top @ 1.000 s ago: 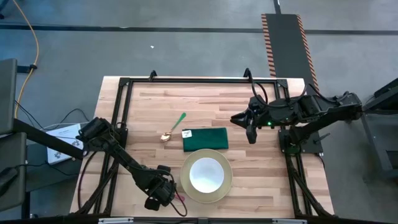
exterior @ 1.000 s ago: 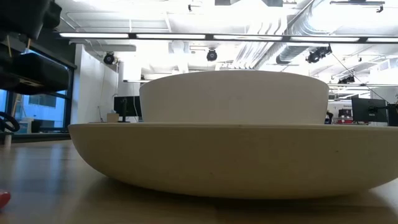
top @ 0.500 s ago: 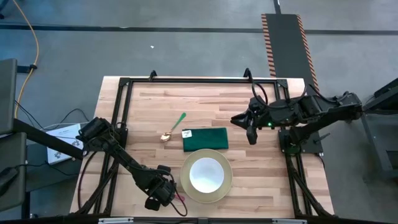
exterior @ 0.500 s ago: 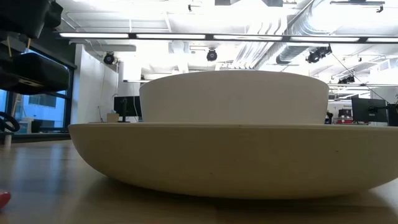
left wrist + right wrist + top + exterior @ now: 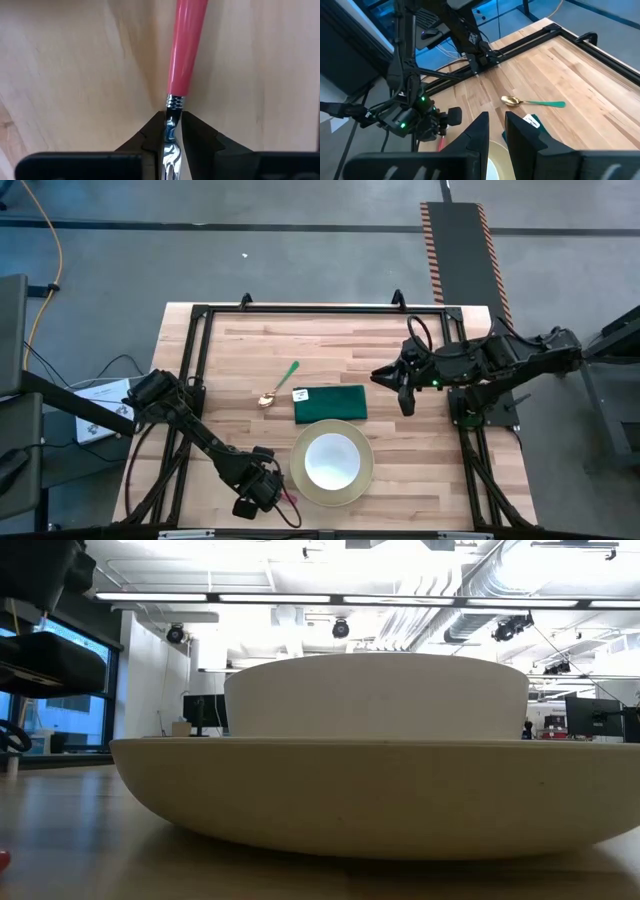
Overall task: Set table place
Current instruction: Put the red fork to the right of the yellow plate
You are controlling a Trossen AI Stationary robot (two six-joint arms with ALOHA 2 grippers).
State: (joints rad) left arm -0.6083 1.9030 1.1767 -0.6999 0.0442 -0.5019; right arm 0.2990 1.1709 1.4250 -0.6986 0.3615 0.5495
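The pale yellow plate (image 5: 356, 494) lies near the table's near edge with the white bowl (image 5: 332, 460) standing in it; both fill the low view, plate (image 5: 370, 790) and bowl (image 5: 375, 695). The dark green napkin (image 5: 332, 404) lies flat just beyond the plate. The green-handled gold spoon (image 5: 279, 386) lies left of the napkin. My left gripper (image 5: 262, 492) is low at the plate's left, shut on the pink-handled fork (image 5: 290, 502). My right gripper (image 5: 400, 388) hovers right of the napkin, its fingers a narrow gap apart (image 5: 496, 117). My left gripper (image 5: 172, 117) pinches the fork's metal neck (image 5: 173, 106), just below the pink handle, between its two fingers. The fork runs lengthwise between the fingers: the metal part reaches back between them and the pink handle (image 5: 186, 50) sticks out past the fingertips, close over the wood.
The black metal frame (image 5: 300, 311) edges the wooden table (image 5: 250, 350), with rails along the left and right sides. Bare wood lies on the far half beyond spoon and napkin. Cables and a white box lie off the table's left edge.
In the low view my left arm's dark body has shifted slightly, and the fork's pink end has slid almost out of the bottom-left corner. Plate, bowl, napkin and spoon have stayed put.
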